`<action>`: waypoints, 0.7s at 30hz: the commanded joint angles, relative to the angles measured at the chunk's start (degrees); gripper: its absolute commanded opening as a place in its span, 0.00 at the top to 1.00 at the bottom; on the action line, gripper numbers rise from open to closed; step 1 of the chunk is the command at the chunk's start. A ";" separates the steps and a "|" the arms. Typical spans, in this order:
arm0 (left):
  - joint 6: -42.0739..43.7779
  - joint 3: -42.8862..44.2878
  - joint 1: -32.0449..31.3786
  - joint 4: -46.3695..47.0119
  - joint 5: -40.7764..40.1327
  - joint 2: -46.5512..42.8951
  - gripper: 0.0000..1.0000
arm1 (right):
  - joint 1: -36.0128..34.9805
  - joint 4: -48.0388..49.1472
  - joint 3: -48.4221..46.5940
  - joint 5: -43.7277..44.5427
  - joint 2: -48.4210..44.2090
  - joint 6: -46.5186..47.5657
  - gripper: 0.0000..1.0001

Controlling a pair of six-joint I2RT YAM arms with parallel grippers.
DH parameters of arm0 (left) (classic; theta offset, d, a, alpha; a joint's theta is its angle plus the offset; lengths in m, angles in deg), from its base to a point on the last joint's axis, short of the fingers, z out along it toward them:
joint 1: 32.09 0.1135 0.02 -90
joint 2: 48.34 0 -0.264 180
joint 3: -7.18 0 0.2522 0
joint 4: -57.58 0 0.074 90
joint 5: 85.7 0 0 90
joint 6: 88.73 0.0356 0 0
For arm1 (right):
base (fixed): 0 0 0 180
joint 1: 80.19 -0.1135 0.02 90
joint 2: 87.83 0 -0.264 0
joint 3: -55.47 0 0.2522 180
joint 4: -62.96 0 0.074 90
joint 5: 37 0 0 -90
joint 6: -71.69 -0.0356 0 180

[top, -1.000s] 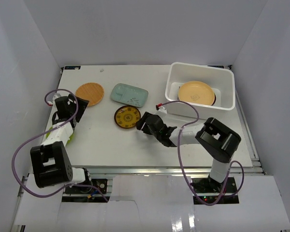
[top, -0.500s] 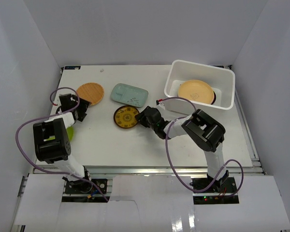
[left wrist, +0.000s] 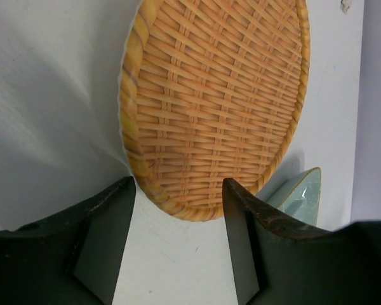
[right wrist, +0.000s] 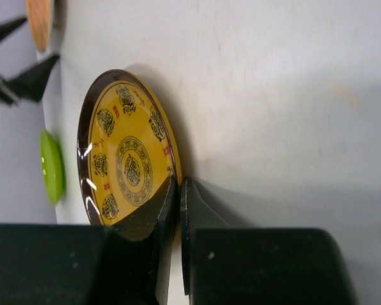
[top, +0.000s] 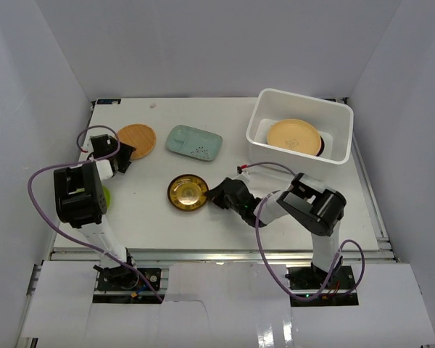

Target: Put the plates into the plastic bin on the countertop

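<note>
The round orange woven plate (top: pixel 135 140) lies at the back left of the countertop (top: pixel 152 217). My left gripper (top: pixel 120 155) is open, its jaws on either side of that woven plate's (left wrist: pixel 216 108) near rim without touching it. My right gripper (top: pixel 211 194) is shut on the rim of the black-and-yellow patterned plate (top: pixel 186 192), which looks tilted in the right wrist view (right wrist: pixel 124 146). The pale teal plate (top: pixel 194 141) lies at mid-back. The white plastic bin (top: pixel 261 119) at the back right holds a peach plate (top: pixel 293 136).
A lime green plate (top: pixel 104 196) lies at the left, mostly hidden by my left arm, and shows edge-on in the right wrist view (right wrist: pixel 51 166). A corner of the teal plate (left wrist: pixel 298 190) sits just right of my left gripper (left wrist: pixel 179 185). White walls enclose three sides.
My right gripper has closed on the patterned plate's rim and drawn it toward the near edge. My left gripper has moved up to the woven plate and its jaws have narrowed.
</note>
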 commanded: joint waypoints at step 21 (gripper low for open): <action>-1.00 -4.55 0.56 6.02 1.82 -17.76 1.00 | 28.41 -31.40 -12.97 6.21 -43.38 44.36 0.92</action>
